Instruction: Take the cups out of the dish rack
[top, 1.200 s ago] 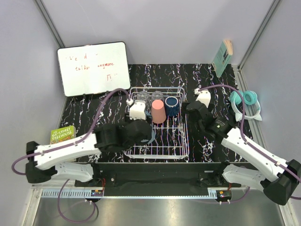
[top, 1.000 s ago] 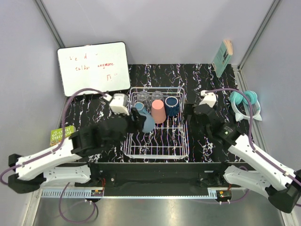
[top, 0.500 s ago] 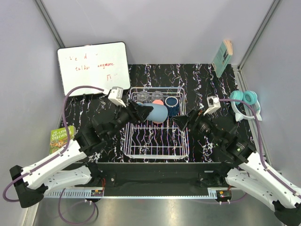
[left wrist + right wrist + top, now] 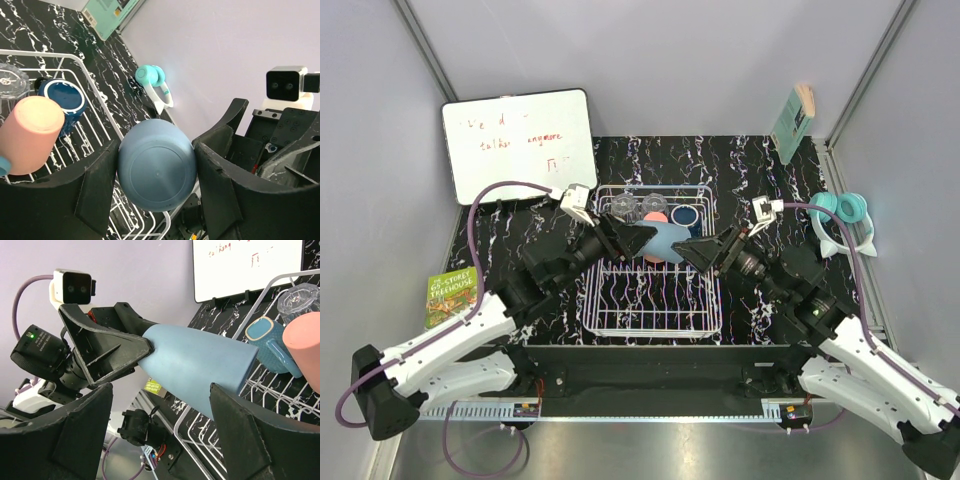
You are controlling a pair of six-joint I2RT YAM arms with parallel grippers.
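My left gripper [image 4: 640,240] is shut on a light blue cup [image 4: 665,241] and holds it lying sideways above the white dish rack [image 4: 655,333]. Its round base [image 4: 156,172] sits between my left fingers [image 4: 97,185]. My right gripper [image 4: 698,250] faces the cup's wide end, open, its fingers [image 4: 75,432] spread below and beside the cup [image 4: 200,365]; I cannot tell whether they touch it. In the rack stand a salmon-pink tumbler [image 4: 30,135], a navy mug [image 4: 62,97], two clear glasses [image 4: 300,297] and another light blue mug [image 4: 270,340].
A whiteboard [image 4: 520,145] leans at the back left. A green book [image 4: 453,288] lies left of the rack. Teal headphones [image 4: 845,215] rest at the right, and a teal book [image 4: 792,122] leans on the back wall.
My left gripper lifted the light blue cup out of the rack and tipped it sideways towards the right. My right arm swung in to meet it, its jaws narrowing a little.
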